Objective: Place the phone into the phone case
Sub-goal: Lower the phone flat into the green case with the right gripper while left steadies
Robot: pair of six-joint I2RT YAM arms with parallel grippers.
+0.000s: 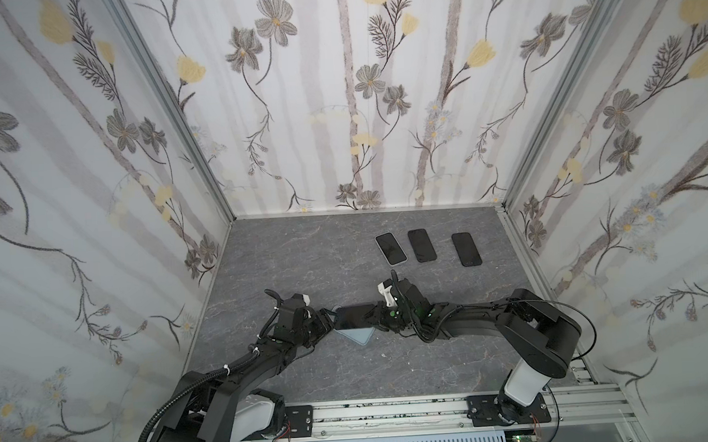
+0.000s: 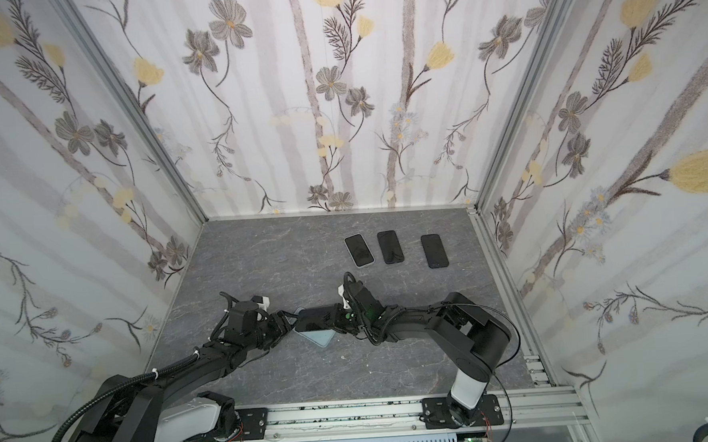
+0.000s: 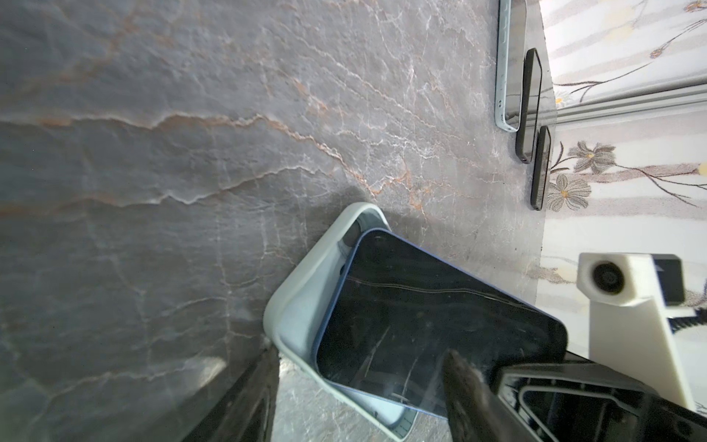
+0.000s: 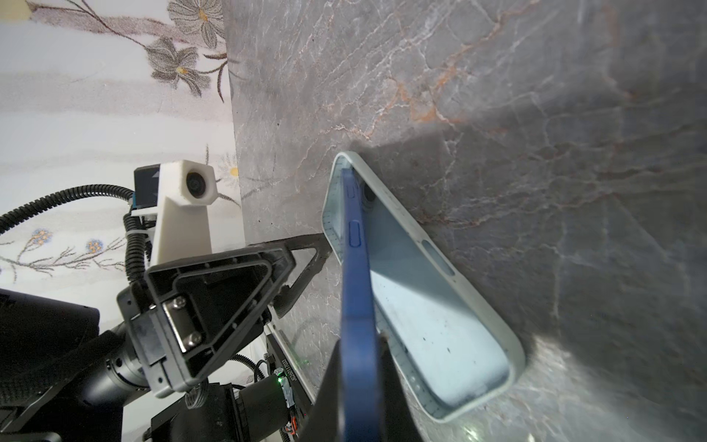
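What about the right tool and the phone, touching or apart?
Touching. The right wrist view shows the right tool shut on the phone's two faces, no gap.

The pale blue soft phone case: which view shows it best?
Right wrist view: almost the whole inside of the pale blue soft phone case shows. The left wrist view shows one end, under the blue-edged phone; both top views show only a corner.
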